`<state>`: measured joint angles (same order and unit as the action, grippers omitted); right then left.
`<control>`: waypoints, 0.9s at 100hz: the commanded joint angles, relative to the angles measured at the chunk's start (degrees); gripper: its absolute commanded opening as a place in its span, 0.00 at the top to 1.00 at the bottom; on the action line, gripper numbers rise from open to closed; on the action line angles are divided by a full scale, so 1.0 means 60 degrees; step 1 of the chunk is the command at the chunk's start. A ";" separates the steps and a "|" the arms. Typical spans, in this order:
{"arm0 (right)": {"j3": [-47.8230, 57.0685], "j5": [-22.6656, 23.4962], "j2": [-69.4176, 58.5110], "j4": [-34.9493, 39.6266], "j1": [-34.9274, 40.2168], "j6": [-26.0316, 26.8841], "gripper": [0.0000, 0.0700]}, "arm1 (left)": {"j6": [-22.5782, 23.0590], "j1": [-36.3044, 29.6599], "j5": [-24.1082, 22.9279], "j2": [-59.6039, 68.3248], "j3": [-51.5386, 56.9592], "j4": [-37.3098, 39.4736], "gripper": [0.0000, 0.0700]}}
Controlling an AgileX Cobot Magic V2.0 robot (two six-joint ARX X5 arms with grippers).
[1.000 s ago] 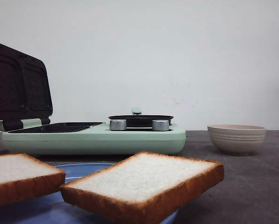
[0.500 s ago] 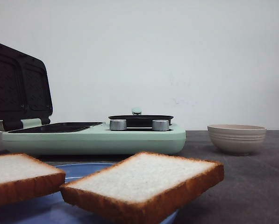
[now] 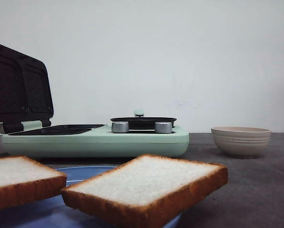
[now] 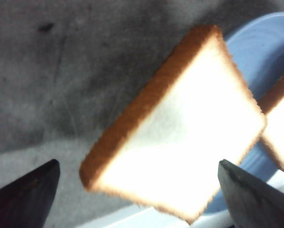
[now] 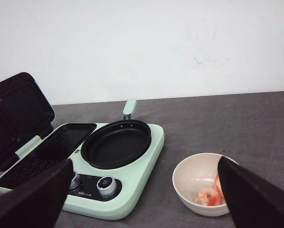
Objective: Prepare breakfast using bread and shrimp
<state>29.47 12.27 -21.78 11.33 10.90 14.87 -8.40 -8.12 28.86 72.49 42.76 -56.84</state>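
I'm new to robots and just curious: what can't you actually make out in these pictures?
- Shrimp: hidden by the bowl wall in the front view; partly behind a finger in the right wrist view.
- Bread: overexposed in the left wrist view.
- Plate: mostly covered by bread.
- Arms: absent from the front view.

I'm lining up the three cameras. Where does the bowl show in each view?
Front: bowl at right, on the table past the cooker.
Left wrist: not in view.
Right wrist: bowl at lower right, shrimp inside.
Shared landmark: the green cooker beside it.
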 commanded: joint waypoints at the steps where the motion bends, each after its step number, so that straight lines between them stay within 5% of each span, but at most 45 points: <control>1: 0.0076 0.0040 -0.0022 -0.0080 0.0047 0.0036 0.13 | 0.0142 -0.0051 0.0062 0.0291 0.0091 0.0153 0.16; 34: 0.0076 0.0069 -0.0011 0.0164 0.0047 0.0208 0.13 | 0.0142 -0.0186 0.0197 0.0856 0.0091 0.0725 0.18; 47: 0.0076 0.0073 -0.0011 0.0211 0.0047 0.0211 0.13 | 0.0146 -0.0332 0.0317 0.0856 0.0091 0.0925 0.40; 62: 0.0076 0.0073 -0.0011 0.0299 0.0047 0.0277 0.13 | 0.0335 -0.0576 0.0488 0.0856 0.0091 0.0914 0.49; 74: 0.0076 0.0069 -0.0011 0.0459 0.0047 0.0277 0.13 | 0.0627 -0.0692 0.0488 0.0856 0.0091 0.0914 1.00; 90: 0.0076 0.0069 -0.0011 0.0528 0.0047 0.0277 0.13 | 0.0798 -0.0699 0.0488 0.0852 0.0095 0.0823 1.00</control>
<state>29.47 12.45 -21.78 14.85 10.90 15.92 -5.04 -12.19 32.95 76.77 42.76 -51.37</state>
